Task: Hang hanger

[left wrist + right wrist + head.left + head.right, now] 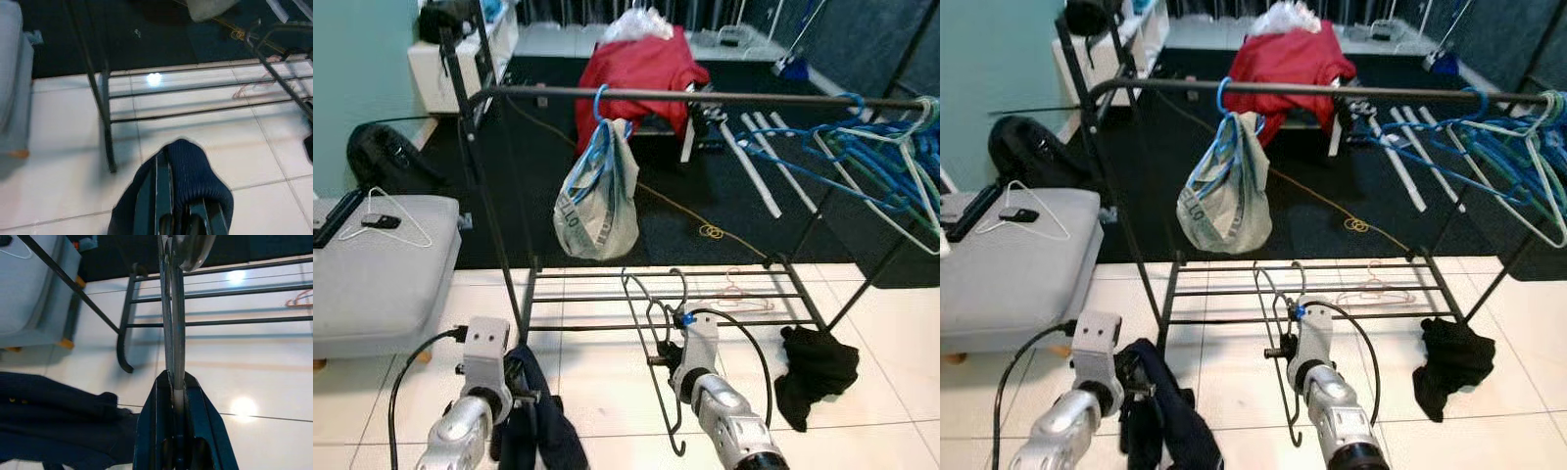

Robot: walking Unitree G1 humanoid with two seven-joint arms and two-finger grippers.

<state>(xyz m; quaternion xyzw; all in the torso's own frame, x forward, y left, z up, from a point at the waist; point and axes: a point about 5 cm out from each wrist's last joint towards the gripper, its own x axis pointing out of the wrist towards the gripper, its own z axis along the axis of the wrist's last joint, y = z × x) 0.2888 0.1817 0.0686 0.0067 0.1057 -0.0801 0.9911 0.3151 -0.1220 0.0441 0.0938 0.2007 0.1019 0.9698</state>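
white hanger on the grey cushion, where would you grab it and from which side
Grip the white hanger at its neck below the hook, coming straight down from above. It lies flat on the grey cushion, so its thin wire offers no side to pinch; the neck gives most purchase.

White glossy floor tiles (607, 382) meet a dark carpet (705, 211), with a grey ottoman (372, 274) beside a teal wall (352, 69).

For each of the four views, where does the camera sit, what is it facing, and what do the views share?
Left and right eye views: head, looking down at the clothes rack; both arms show.
Left wrist view: along the left gripper, shut on a navy garment, facing tiles.
Right wrist view: along the right gripper, shut on a dark hanger.
Shared: the rack's lower shelf.
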